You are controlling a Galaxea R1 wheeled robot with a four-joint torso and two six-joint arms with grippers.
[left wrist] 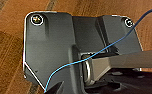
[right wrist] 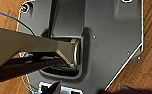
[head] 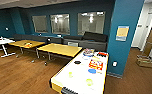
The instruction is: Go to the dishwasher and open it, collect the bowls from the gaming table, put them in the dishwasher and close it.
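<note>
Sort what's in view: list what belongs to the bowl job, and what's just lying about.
Job: gaming table; green bowls on it, as far as I can tell.

Lying about: yellow tables, sofa, white table, basket on the floor, wall notice.

Open wood floor (head: pixel 19 72) lies left of the gaming table (head: pixel 77 77); a teal pillar (head: pixel 123 37) crowds its right.

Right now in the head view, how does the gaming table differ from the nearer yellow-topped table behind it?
The gaming table has a glossy white top with colourful graphics and small items on it; the yellow-topped table has a plain bare yellow top. The gaming table sits on a boxy yellow frame with a dark slot at its near end; the yellow-topped table stands on thin legs. The gaming table lies closer to the camera. Both are rectangular and stand on the wooden floor.
</note>
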